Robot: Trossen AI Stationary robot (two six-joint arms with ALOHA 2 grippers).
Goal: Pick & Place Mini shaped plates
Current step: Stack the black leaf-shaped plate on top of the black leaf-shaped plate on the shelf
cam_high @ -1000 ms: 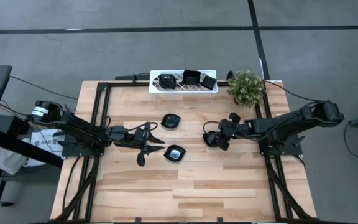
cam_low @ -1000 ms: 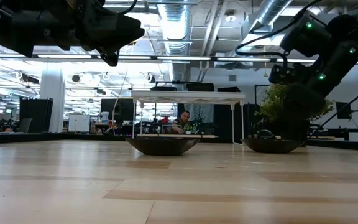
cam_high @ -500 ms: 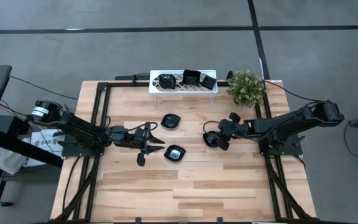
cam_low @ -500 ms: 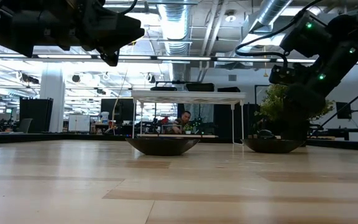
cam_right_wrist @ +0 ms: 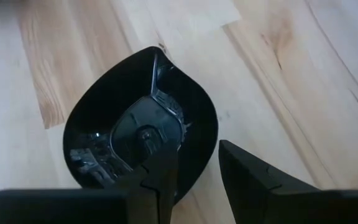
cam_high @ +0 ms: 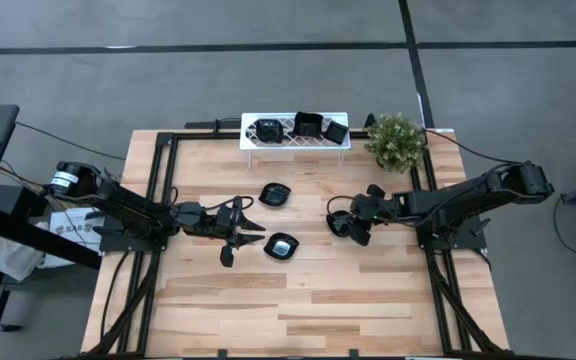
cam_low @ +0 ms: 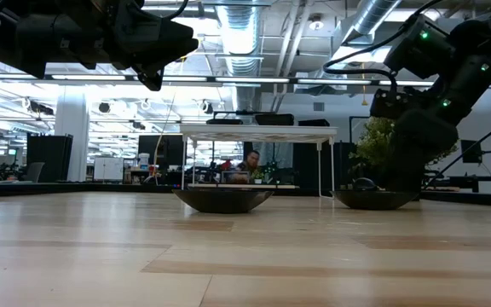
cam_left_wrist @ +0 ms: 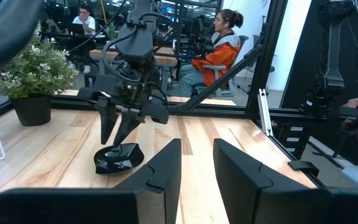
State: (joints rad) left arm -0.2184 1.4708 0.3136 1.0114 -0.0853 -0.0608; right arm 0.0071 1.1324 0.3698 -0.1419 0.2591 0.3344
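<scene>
Standing by the counter (cam_high: 298,300) here. The right gripper (cam_high: 346,226) is down over a glossy black plate (cam_right_wrist: 142,140) on the right-middle of the wood. In its wrist view one finger sits inside the dish and the other hangs just outside the rim, so the rim wall runs between them. The jaws are parted, not clamped on it yet, and the dish rests flat on the counter. My read is that the coming move depends on that straddle: close on the rim, then lift. The dish looks rounded with one pointed end, its long axis running roughly across the line between the two fingers, though I can't call it exactly.

The left gripper (cam_high: 234,238) hovers over the left-middle, fingers apart and holding nothing. The closest loose plate (cam_high: 282,246) lies just beside it, toward the centre. Another plate (cam_high: 276,194) sits further back, between that one and the white rack (cam_high: 295,143).

Counts from overhead: three plates loose on the counter, one of them under the right gripper, and three more dark dishes up on the rack (cam_high: 268,129), (cam_high: 308,124), (cam_high: 336,131). That makes six that I can see. There's also one potted plant (cam_high: 396,140) at the back right corner, next to the rack. The right arm is clearly the nearer one for its plate.
</scene>
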